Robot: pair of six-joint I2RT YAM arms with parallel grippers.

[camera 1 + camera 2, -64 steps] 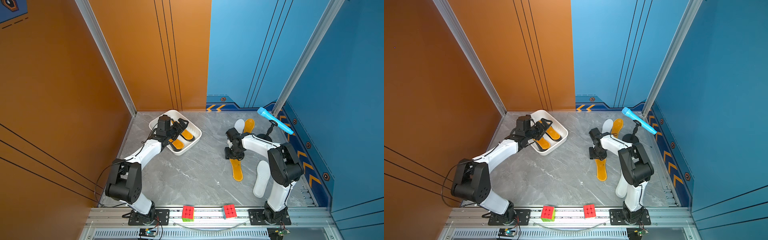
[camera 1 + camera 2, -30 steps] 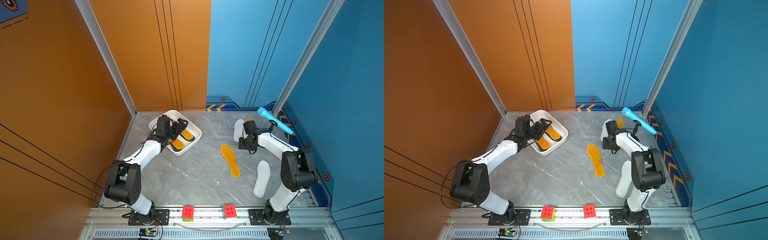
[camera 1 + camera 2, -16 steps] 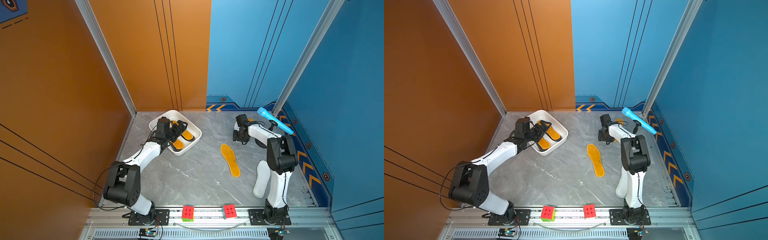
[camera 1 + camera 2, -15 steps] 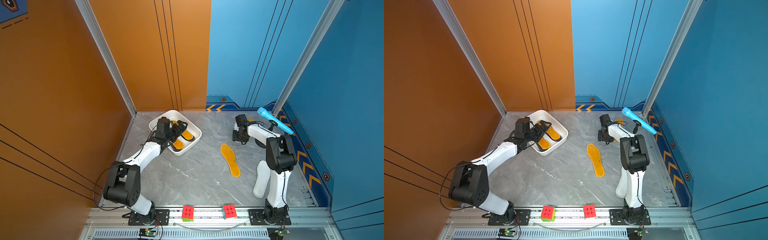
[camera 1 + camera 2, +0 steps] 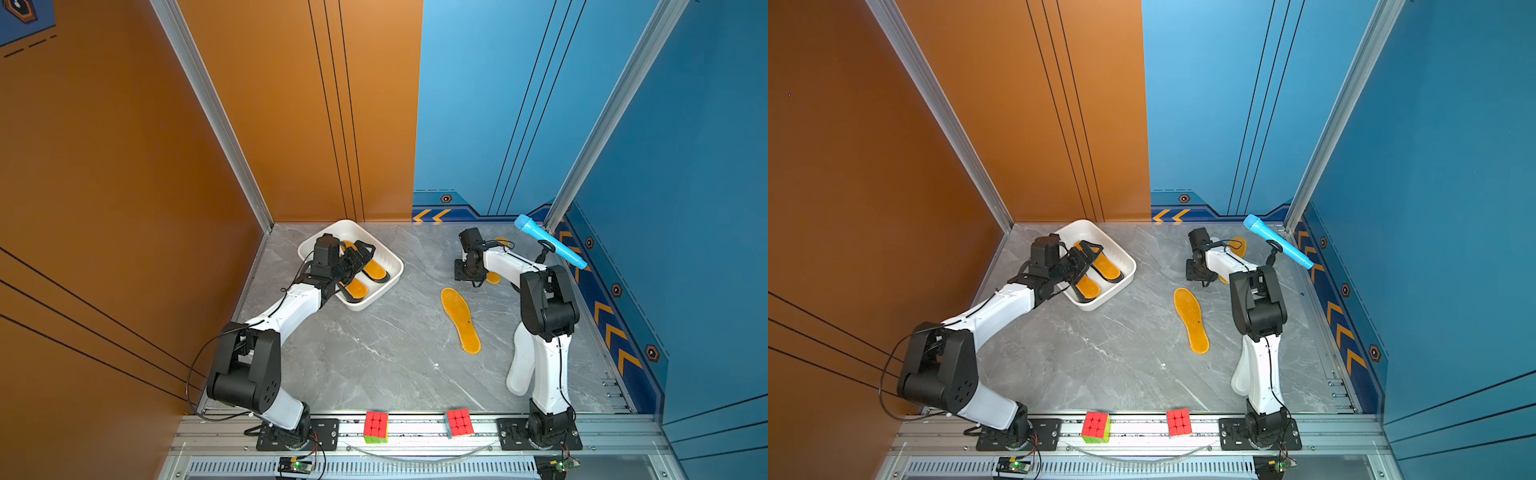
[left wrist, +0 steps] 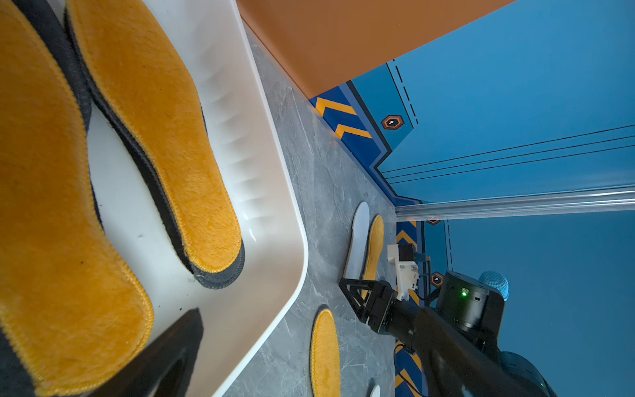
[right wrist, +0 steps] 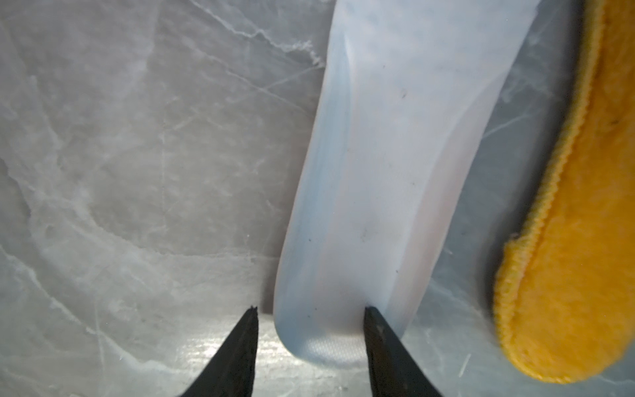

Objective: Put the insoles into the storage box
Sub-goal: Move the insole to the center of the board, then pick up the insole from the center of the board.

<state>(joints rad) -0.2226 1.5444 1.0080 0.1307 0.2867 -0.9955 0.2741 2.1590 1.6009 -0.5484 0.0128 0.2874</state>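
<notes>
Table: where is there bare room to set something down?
Widest bare patch: between the tray, the lone orange insole and the cubes. Crowded: far right corner, where a white insole and an orange one lie under the right arm.

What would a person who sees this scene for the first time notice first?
The orange insoles in the white storage box, at the far left corner of the grey table, with the left pincer open above them. Then a lone insole, also orange, lying mid-table, and a bright blue microphone at the far right.
</notes>
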